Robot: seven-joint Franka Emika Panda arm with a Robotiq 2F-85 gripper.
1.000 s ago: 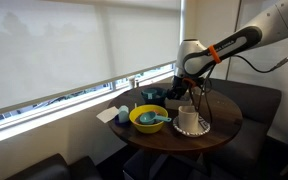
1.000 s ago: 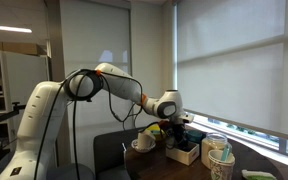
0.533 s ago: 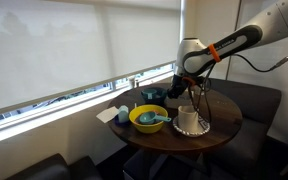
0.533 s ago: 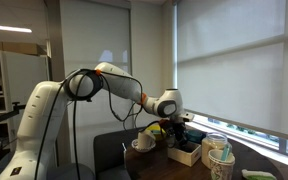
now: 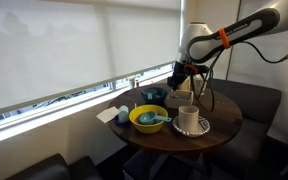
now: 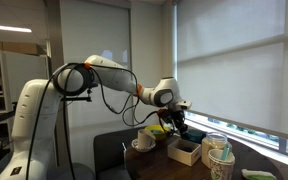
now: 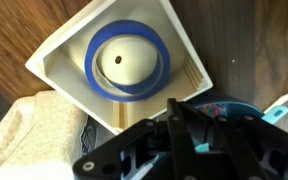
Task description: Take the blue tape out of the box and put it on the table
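Note:
The blue tape (image 7: 94,78), a flat ring, lies inside the small tan open-topped box (image 7: 56,66) in the wrist view. The box stands on the round dark brown table (image 5: 224,126) and shows in both exterior views (image 5: 179,98) (image 6: 185,152). My gripper (image 7: 189,116) hangs above the box, a little to one side of it, with its fingers nearly closed. It also shows in both exterior views (image 5: 176,78) (image 6: 174,123), clear of the box.
A yellow bowl (image 5: 149,118) with a blue utensil and a white cup (image 5: 188,117) on a saucer stand on the table near the box. A clear jar with cream-coloured contents (image 7: 24,135) and a blue dish (image 7: 230,108) lie beside the box. A filled cup (image 6: 220,158) stands in front.
The arm has lifted and the gripper has risen from down at the box to a little above it. The tape still lies in the box.

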